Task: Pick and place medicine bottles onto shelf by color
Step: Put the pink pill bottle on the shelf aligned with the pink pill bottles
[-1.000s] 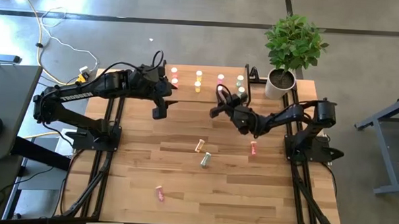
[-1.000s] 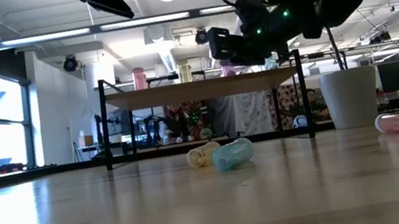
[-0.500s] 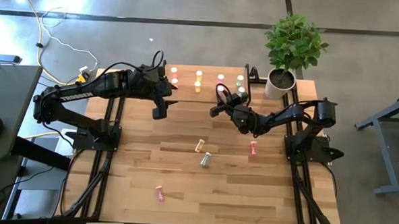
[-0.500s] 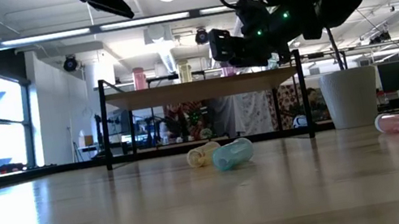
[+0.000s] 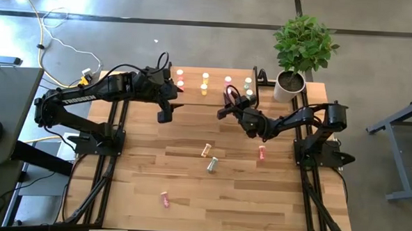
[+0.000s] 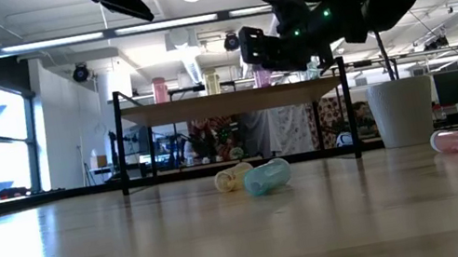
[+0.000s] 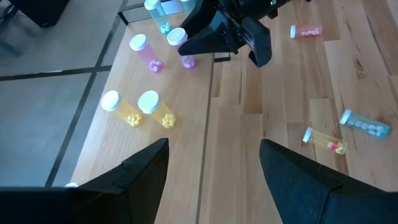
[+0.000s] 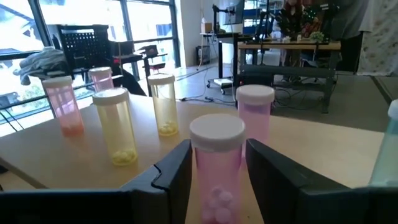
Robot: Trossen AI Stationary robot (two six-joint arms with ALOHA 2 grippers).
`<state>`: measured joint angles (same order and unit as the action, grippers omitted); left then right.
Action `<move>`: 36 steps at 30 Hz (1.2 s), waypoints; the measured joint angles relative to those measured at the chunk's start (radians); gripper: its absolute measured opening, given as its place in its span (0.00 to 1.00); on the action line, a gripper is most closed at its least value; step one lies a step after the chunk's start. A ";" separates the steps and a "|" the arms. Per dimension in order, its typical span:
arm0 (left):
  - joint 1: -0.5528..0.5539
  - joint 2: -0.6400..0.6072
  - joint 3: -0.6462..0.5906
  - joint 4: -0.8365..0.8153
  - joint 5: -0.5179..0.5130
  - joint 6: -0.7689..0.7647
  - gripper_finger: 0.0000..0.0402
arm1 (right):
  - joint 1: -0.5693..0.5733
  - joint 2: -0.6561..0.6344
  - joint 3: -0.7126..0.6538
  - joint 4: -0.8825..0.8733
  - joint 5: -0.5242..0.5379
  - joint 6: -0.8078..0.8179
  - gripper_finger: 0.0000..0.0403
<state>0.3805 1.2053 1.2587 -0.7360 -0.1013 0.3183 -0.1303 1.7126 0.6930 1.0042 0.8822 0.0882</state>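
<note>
The shelf (image 5: 216, 85) stands at the table's far edge. Upright bottles stand on it, grouped by color: red-orange (image 5: 180, 79), yellow (image 5: 204, 83), pink (image 5: 228, 80) and pale green (image 5: 248, 86). My right gripper (image 8: 217, 151) is level over the shelf top and open. Its fingers stand on either side of a standing pink bottle (image 8: 216, 171) without touching it. My left gripper (image 7: 214, 180) hangs open with nothing in it, above the shelf's left part. Several bottles lie loose on the table: yellow (image 5: 206, 150), pale green (image 5: 211, 164), pink (image 5: 261, 153) and pink (image 5: 165, 199).
A potted plant (image 5: 291, 83) stands at the table's far right corner, beside the shelf. The shelf's thin black legs (image 6: 122, 147) rise from the table. Bare wood lies between the shelf and the loose bottles and along the near edge.
My right gripper has opened and let go of the pink bottle. The bottle stays upright on the shelf between the fingers. The arm has kept its place.
</note>
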 joint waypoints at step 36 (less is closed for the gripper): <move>0.023 0.000 0.000 -0.061 0.046 -0.055 0.60 | 0.130 -0.365 0.239 -0.717 0.026 0.158 0.35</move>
<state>0.4040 1.2053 1.2587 -0.7972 -0.0556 0.2634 0.0000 1.3474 0.9318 0.2876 0.9087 0.2461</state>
